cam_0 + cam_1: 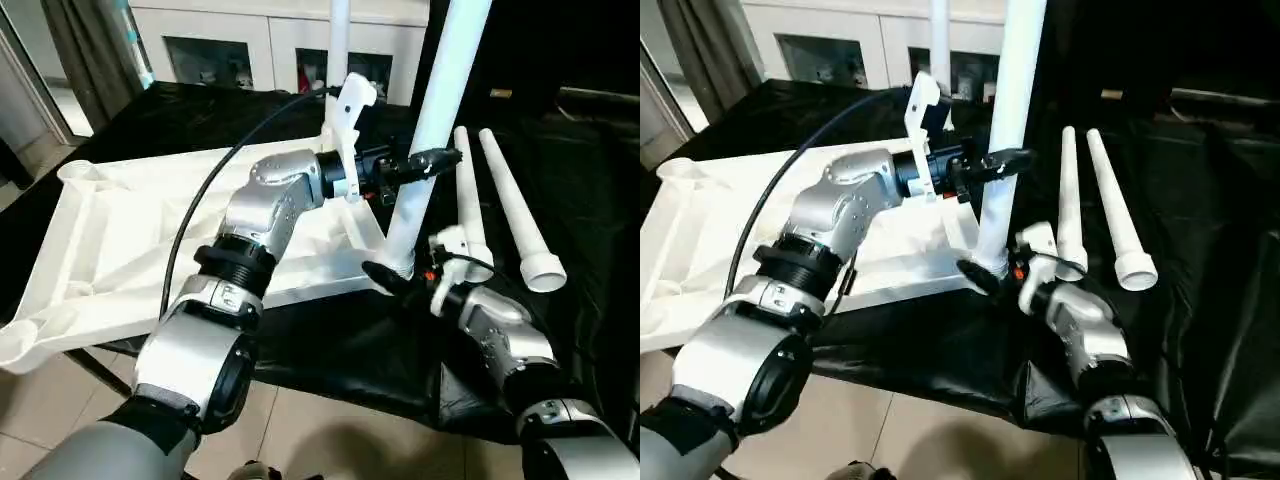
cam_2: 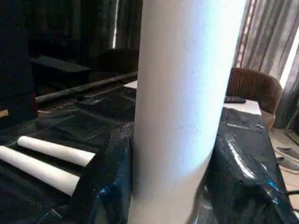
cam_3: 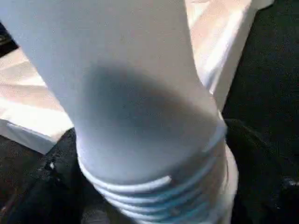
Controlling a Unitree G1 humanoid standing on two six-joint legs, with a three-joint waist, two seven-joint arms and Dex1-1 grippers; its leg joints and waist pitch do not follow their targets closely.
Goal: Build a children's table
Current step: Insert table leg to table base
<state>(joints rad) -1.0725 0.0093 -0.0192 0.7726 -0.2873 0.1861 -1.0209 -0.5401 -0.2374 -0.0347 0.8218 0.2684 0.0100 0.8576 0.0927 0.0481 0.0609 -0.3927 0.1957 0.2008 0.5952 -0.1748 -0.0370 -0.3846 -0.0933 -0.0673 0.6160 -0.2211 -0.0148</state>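
While the right gripper clasps the threaded base of the upright leg at the tabletop corner socket, the left gripper clamps its shaft higher; long axis near vertical; two spare legs lie beyond.

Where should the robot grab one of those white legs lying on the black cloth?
Probably mid-shaft, coming from above, on the nearer lying leg. It lies flat on the black cloth, round and narrow there, and a small gap separates it from the other lying leg.
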